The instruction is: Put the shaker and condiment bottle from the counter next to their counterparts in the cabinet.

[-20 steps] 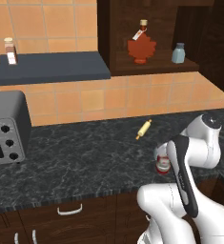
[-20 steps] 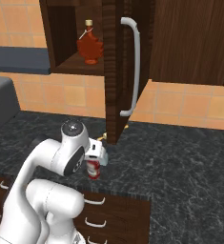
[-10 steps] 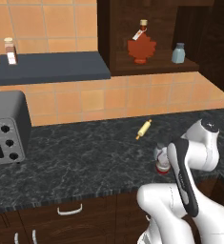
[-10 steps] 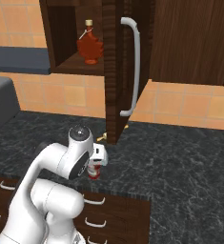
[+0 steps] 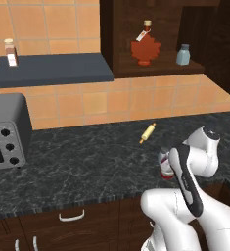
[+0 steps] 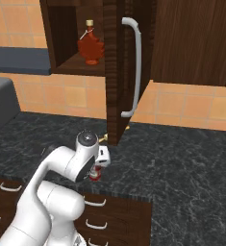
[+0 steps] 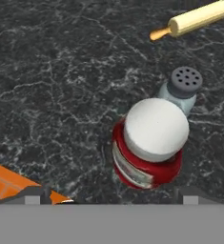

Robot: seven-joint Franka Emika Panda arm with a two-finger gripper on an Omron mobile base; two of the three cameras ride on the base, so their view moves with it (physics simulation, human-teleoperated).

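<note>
The claw point(image 7: 108, 195) is held spread wide above the counter point(image 7: 51, 86), with nothing pinched. The red bottle point(image 7: 149, 143) is seen directly beneath it, upright, between the two fingertips' lines. The shaker point(image 7: 180, 88) is stood just behind the bottle, touching or nearly so. A rolling pin point(image 7: 194, 19) is laid farther off.
</note>
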